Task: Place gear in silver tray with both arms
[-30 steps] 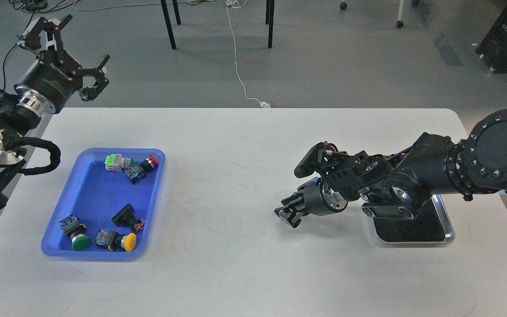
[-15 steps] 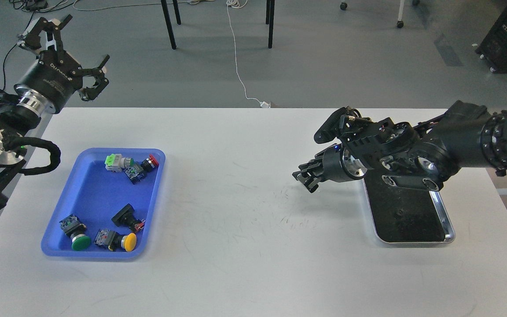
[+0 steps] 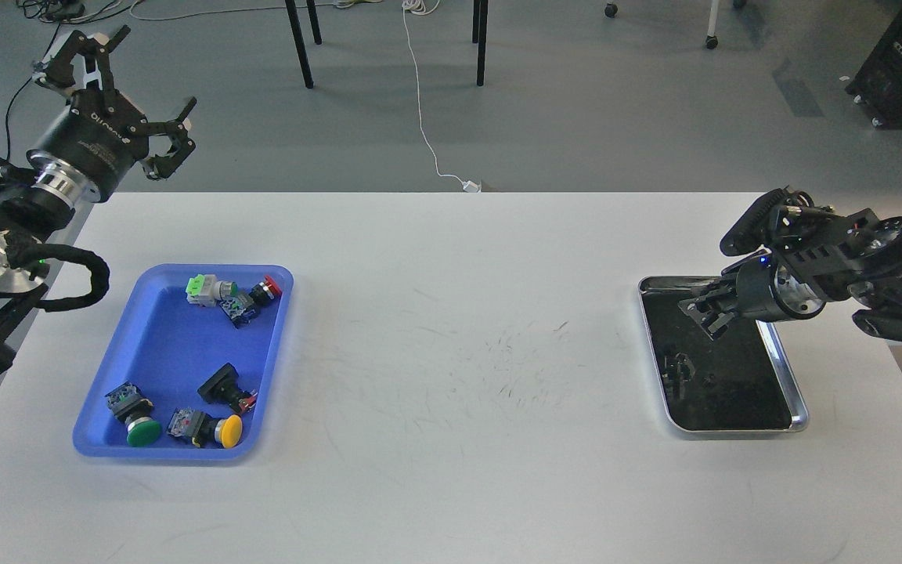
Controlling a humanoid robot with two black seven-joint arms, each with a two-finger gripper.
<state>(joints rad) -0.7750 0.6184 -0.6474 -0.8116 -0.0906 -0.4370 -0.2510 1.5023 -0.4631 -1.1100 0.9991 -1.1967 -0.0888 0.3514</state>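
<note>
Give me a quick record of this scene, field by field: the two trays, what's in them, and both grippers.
table: white table, scuffed in the middle
blue tray: blue tray on the left side of the table
blue tray contents: several push-button switches, including green-capped, yellow-capped and red-capped
silver tray: silver tray on the right side, dark reflective bottom; contents hard to tell
left gripper: left gripper raised beyond the table's far left corner, fingers spread, empty
right gripper: right gripper over the silver tray's far end; open or shut cannot be told
</note>
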